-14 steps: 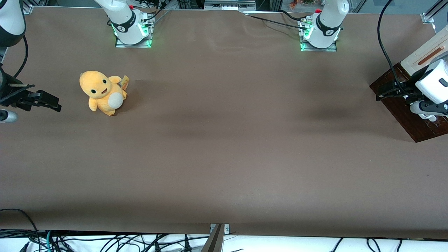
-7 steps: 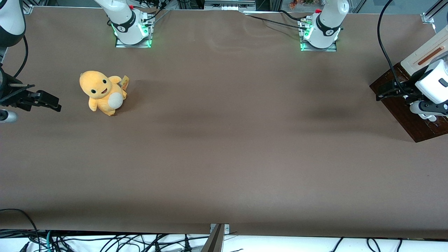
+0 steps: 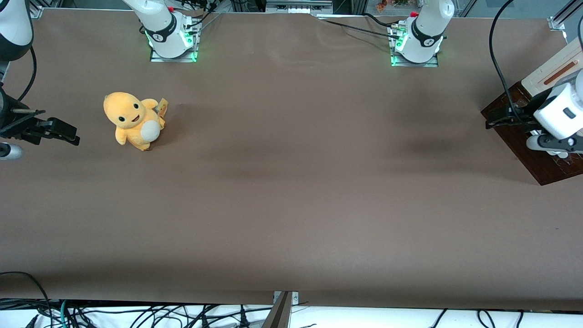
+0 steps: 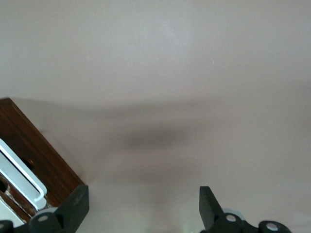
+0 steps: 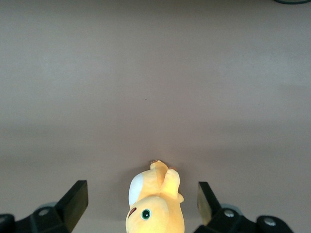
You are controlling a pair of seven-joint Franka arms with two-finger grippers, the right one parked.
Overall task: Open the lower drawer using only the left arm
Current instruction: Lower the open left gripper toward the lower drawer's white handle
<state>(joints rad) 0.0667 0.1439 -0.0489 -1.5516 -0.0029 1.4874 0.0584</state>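
The lower drawer's glossy dark brown front (image 3: 530, 157) lies at the working arm's end of the table. It also shows in the left wrist view (image 4: 34, 155), with its white bar handle (image 4: 19, 177). No pale inside shows. The left arm (image 3: 562, 114) reaches over this front, its loose black cable hanging above. Its black gripper (image 3: 495, 120) is at the corner of the front that lies farther from the front camera. In the left wrist view the gripper (image 4: 143, 199) is open and empty, with only the brown table between its fingers. One finger (image 4: 77, 206) is beside the front's corner.
A cream-white panel with a reddish-brown stripe (image 3: 553, 73) rises above the dark front. A yellow plush toy (image 3: 133, 120) sits toward the parked arm's end; it also shows in the right wrist view (image 5: 155, 204). Both arm bases (image 3: 416, 41) stand farthest from the camera.
The left arm's wrist and gripper have shifted slightly toward the parked arm's end of the table. The drawer front and the toy have not moved.
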